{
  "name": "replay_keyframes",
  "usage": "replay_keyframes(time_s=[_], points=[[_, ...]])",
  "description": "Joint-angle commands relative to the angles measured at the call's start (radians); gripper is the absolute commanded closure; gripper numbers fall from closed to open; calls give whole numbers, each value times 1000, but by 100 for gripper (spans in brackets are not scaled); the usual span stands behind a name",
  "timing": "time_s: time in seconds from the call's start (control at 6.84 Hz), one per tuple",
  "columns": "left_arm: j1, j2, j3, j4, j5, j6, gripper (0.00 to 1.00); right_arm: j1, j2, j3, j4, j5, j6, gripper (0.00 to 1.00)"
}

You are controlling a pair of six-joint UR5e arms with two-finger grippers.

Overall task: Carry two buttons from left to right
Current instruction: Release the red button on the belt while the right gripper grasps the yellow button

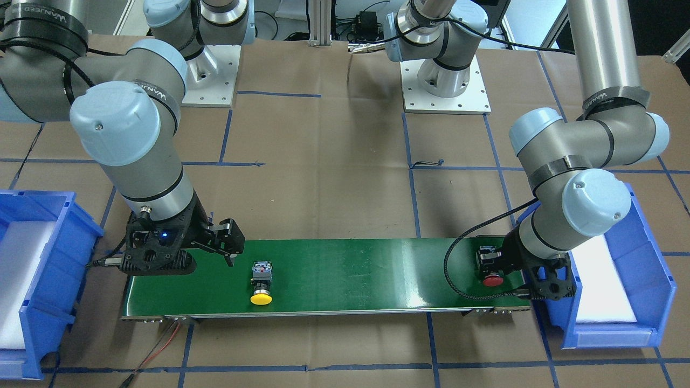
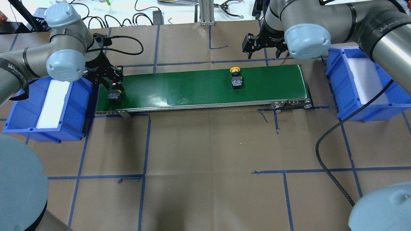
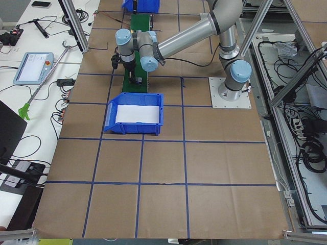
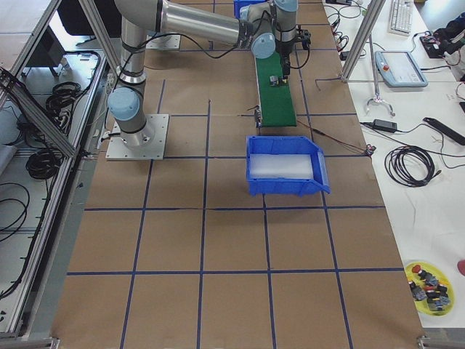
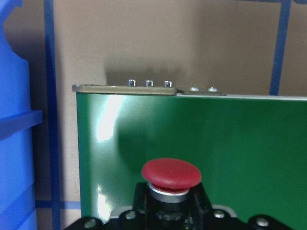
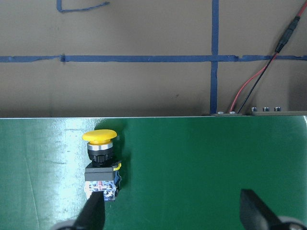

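**One button riding, one button at the start**

In your overhead view, the green belt [image 2: 179,86] lies across the worktop [image 2: 205,144] from 9 o'clock to 3 o'clock. The left blue bin [image 2: 41,134] sits at one end and the right blue bin [image 2: 372,112] at the other. I think the belt is there to do the long trip, so each arm only has to work at its own end.

The left end effector [image 2: 113,85] is down low at the 9 o'clock end of the belt. Its fingers look closed on the black body of the red button [image 2: 114,95], and the red cap pokes out in front. I cannot tell if the button touches the belt. It seems to be held there so it can be let go onto the belt.

The yellow button [image 2: 236,78] lies on its side nearer the 3 o'clock end, with its cap pointing to 12 o'clock. Lying flat, it likely will not tip over on the ride.

The right end effector [image 2: 266,53] hovers over the belt's 12 o'clock edge, near the yellow button. It is wide open and holds nothing. My guess is that it is spread so it can come down around the button's body and carry it to the right blue bin.
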State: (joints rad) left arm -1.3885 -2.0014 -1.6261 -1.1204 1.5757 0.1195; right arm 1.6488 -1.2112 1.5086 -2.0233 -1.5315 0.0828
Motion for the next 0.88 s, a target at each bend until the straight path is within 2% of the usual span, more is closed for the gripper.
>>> replay_keyframes(time_s=[0.0, 0.15, 0.44, 0.58, 0.73], points=[[-3, 12, 2, -9, 3, -14, 0, 0, 12, 7, 0, -4, 43, 0], [-4, 33, 14, -21, 3, -14, 0, 0, 6, 36, -2, -9, 43, 0], [-6, 120, 32, -131, 1, -14, 0, 5, 13, 58, -5, 7, 83, 0], [-14, 177, 31, -186, 0, -14, 0, 6, 48, 53, -15, 8, 84, 0], [-27, 232, 20, -225, -2, -14, 0, 16, 88, 50, -73, 8, 83, 0]])
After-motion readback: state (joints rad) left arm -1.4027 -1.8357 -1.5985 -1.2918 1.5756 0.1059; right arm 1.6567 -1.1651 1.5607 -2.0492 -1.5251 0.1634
